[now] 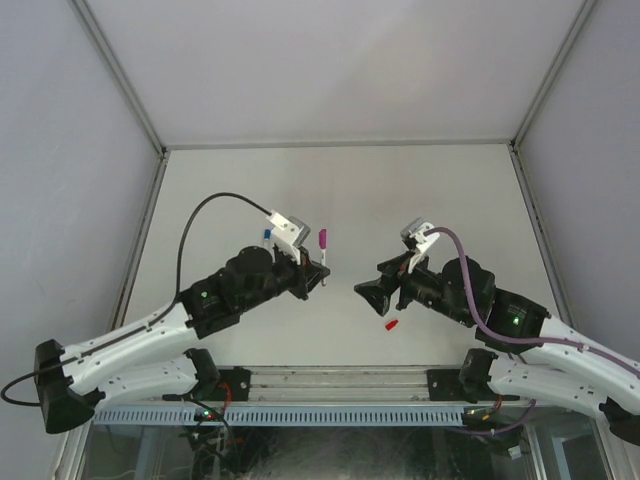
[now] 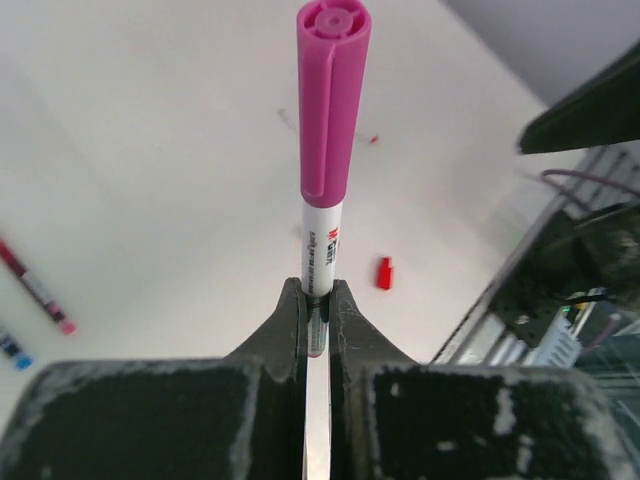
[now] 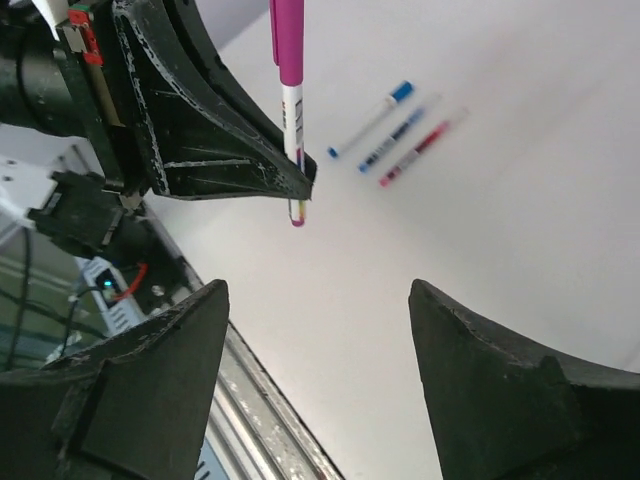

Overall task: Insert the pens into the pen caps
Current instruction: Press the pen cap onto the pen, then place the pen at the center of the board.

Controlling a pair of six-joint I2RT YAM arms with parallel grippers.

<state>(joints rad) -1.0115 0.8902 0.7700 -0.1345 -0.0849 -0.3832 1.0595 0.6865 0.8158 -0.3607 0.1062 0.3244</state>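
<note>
A: Left gripper (image 2: 318, 300)?
B: Clamped on the white barrel of a magenta pen (image 2: 319, 245), near its tail end; a magenta cap (image 2: 331, 100) sits on the other end.
A: Right gripper (image 3: 318, 295)?
B: Spread wide, nothing held; it faces the held pen, near it; a red pen cap (image 1: 392, 325) lies on the table (image 1: 340, 190) close by the right arm; three pens (image 3: 400, 135) lie side by side beyond.

The left pincer (image 3: 300, 188) is clamping a magenta-capped pen (image 3: 289, 50); the right pincer (image 3: 318, 300) is gaping; three pens (image 3: 405, 135) are lying on the bench (image 3: 530, 220).
</note>
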